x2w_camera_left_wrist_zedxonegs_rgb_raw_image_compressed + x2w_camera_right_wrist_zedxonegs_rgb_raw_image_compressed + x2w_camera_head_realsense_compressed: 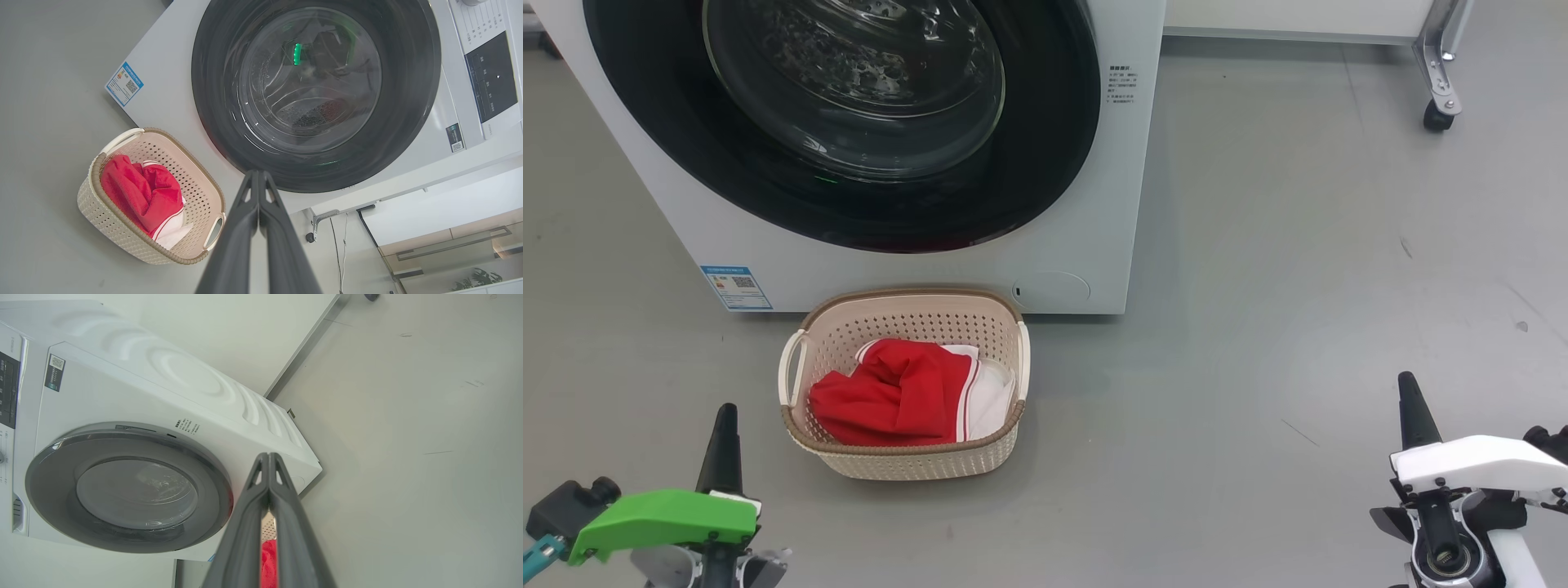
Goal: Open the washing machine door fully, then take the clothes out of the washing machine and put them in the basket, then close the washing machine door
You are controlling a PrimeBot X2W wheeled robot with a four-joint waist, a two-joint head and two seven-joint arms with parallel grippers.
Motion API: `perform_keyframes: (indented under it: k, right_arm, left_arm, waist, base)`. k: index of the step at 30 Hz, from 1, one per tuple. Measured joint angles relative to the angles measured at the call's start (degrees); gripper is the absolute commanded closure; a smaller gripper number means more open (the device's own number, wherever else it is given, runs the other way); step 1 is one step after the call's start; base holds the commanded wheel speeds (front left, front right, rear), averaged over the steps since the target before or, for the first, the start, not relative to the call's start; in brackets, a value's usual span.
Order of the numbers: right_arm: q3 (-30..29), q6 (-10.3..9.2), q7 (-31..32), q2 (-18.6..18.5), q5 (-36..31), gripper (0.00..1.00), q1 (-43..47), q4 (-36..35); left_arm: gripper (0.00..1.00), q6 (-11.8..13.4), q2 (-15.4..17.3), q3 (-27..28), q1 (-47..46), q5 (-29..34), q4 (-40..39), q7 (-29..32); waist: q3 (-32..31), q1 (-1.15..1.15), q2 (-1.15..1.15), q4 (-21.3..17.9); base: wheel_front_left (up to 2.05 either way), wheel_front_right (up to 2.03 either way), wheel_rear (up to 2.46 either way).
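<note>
Blue QR sticker [736, 287] on washing machine [1094, 245]; left hand [258, 173], right hand [269, 455] pressed together.

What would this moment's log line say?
door: closed | clothes: in basket | left jaws: shut, empty | right jaws: shut, empty

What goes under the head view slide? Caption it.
Clothes in basket, washing machine door shut, left hand and right hand empty.

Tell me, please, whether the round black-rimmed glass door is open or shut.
Shut: the round black-rimmed glass door lies flush on the white washer.
</note>
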Motion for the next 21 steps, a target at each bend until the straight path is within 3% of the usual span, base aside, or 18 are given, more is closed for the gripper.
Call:
perform_keyframes:
  k: [21]
  right_arm:
    - [-2.7,2.02,3.9,-0.2,16.5,1.00,0.0,0.7]
  left_arm:
    - [1.00,0.0,0.0,1.5,0.0,-14.5,-0.6,4.4]
  waist:
    - [-1.4,0.00,0.00,-0.2]
  base:
    - [0.00,0.00,0.00]
